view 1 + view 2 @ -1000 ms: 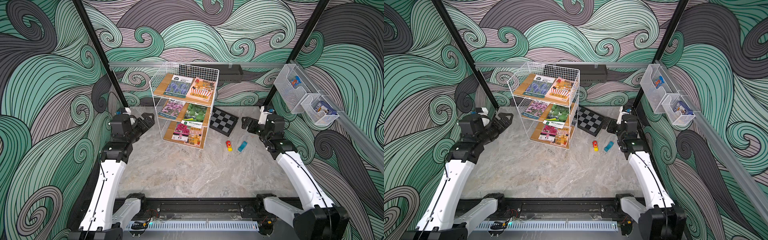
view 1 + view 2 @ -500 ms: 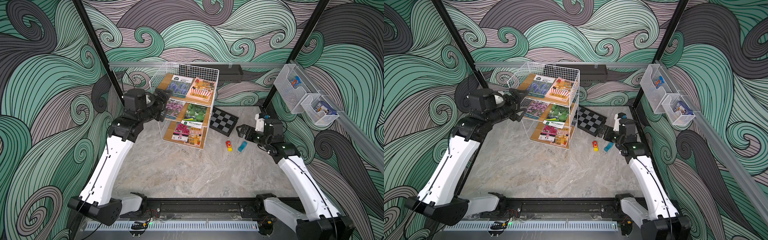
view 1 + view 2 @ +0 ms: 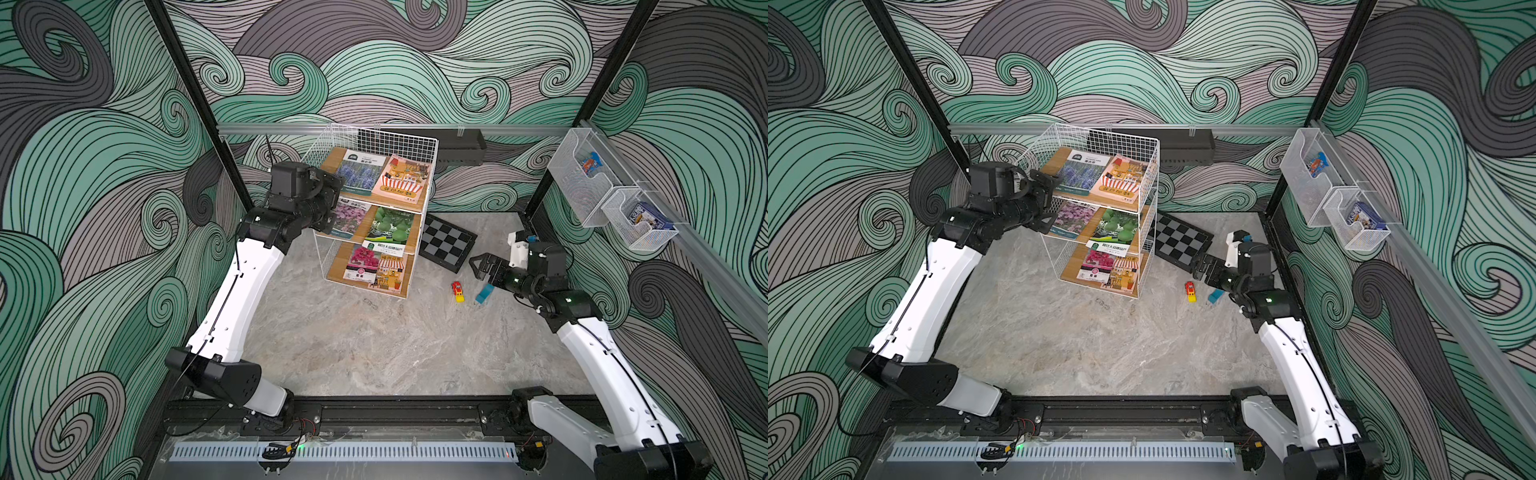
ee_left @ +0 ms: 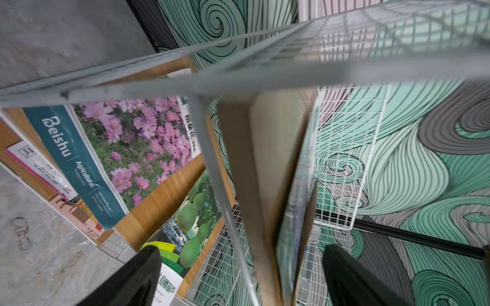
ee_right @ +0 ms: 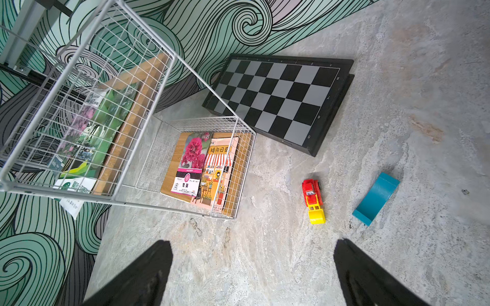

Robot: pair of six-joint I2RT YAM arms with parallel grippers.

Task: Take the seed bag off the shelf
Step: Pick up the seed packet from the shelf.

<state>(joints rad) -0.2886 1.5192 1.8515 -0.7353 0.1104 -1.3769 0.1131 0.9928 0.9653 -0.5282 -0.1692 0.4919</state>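
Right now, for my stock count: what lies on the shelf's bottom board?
On the bottom board, two seed packets side by side: a pink-flower packet and an orange shop-front packet. Anything under them is covered; the gourd packet overhangs their top edges.

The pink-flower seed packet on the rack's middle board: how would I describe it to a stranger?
Find the white wire rack with three wooden boards by the back wall. Two packets lie side by side on its middle board. The pink-flower packet shows small pink blooms and a teal band; the neighbour packet shows green fruit.
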